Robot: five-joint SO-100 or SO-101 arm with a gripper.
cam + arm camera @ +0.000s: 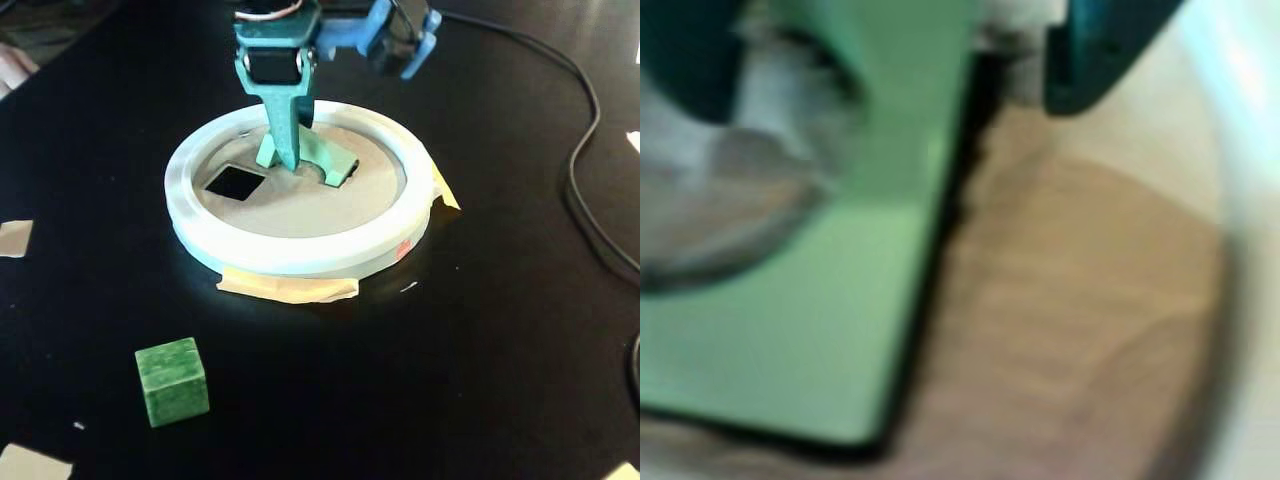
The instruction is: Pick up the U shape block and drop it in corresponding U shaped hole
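The pale mint-green U shape block (318, 152) stands tilted on the tan disc (300, 212), its lower part at the U shaped hole, of which only a dark sliver (337, 178) shows. My gripper (287, 150) points straight down onto the block's middle. In the blurred wrist view the block (840, 300) fills the left half, its curved notch toward the left, with a dark gap (940, 250) along its right edge. The two dark teal fingers (1095, 50) stand apart with gaps on both sides of the block, so my gripper (885, 105) looks open.
The disc has a white rim (300, 258) taped to the black table. A square cutout (235, 182) lies left of the block. A darker green cube (172, 380) sits at the front left. A black cable (590, 170) runs along the right side.
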